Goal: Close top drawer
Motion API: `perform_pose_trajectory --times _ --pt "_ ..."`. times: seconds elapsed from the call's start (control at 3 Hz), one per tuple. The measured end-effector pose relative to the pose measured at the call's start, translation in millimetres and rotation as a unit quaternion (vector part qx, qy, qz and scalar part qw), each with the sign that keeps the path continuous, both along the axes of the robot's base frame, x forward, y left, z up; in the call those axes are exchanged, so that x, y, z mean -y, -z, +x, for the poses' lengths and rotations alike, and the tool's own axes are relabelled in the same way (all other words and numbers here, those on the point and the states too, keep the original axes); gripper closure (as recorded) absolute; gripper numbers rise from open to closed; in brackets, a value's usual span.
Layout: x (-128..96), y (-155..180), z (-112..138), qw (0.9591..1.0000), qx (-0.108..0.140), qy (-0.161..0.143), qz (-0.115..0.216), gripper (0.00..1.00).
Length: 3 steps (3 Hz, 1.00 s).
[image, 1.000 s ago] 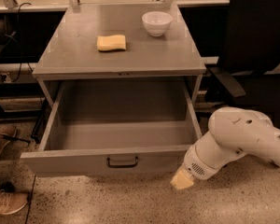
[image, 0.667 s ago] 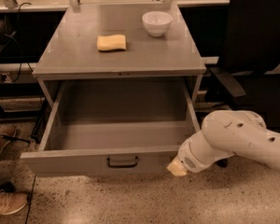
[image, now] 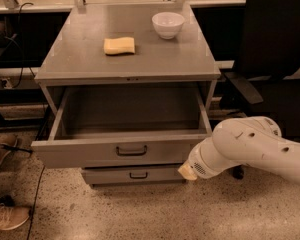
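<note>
The top drawer (image: 90,154) of the grey metal cabinet stands pulled out, and its inside looks bare. Its flat front panel has a small dark loop handle (image: 131,150) in the middle. My gripper (image: 188,171) is at the end of the white arm (image: 250,146). It sits low at the right end of the drawer's front panel, touching or almost touching its lower right corner.
A yellow sponge (image: 119,45) and a white bowl (image: 168,24) sit on the cabinet top (image: 80,59). A narrower drawer (image: 132,174) shows below. A black office chair (image: 275,49) stands to the right. A person's shoes (image: 5,216) are at the lower left, with cables (image: 37,194) on the floor.
My arm has moved toward the cabinet to the drawer's right front corner. The drawer has slid partway back in, and the lower drawer's front now shows beneath it.
</note>
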<state>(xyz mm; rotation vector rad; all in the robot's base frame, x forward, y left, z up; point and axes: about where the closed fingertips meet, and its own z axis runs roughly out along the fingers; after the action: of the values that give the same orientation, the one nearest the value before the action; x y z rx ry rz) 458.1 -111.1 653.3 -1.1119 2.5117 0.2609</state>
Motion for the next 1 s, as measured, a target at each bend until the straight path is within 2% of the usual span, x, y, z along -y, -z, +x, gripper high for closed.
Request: perform_pose_trajectory --times 0.33,0.67,1.0 --pt "-7.5 3.9 25.3 0.9990 0.039 -0.022 -0.005 1.00" --pt "-20.0 12.3 80.4 0.9949 0.092 -0.040 0.002 1.00" --pt "-19.9 12.3 80.2 0.9949 0.092 -0.040 0.002 1.00"
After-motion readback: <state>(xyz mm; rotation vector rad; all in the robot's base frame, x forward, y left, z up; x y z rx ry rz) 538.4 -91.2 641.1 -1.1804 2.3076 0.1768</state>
